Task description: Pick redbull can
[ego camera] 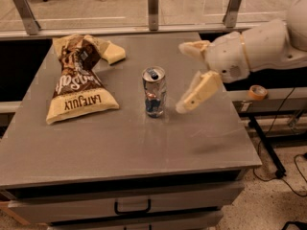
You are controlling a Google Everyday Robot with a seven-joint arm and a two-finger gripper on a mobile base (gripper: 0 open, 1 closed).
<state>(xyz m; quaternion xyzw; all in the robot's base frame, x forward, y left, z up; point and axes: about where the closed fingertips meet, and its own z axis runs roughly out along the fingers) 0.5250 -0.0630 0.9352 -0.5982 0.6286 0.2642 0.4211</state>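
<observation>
The redbull can (154, 91) is slim, silver with blue patches, and stands upright near the middle of the grey table (120, 143). My gripper (184, 75) comes in from the right, just right of the can and apart from it. Its two cream fingers are spread wide: one finger (192, 48) is farther back, the other finger (197, 92) is nearer and lower. It holds nothing.
A brown-and-cream "Late July" chip bag (79, 78) lies on the table's left side. A glass railing with metal posts (153, 4) runs behind the table. A roll of tape (258, 91) sits on a ledge at the right. Drawers (132, 206) are below the tabletop.
</observation>
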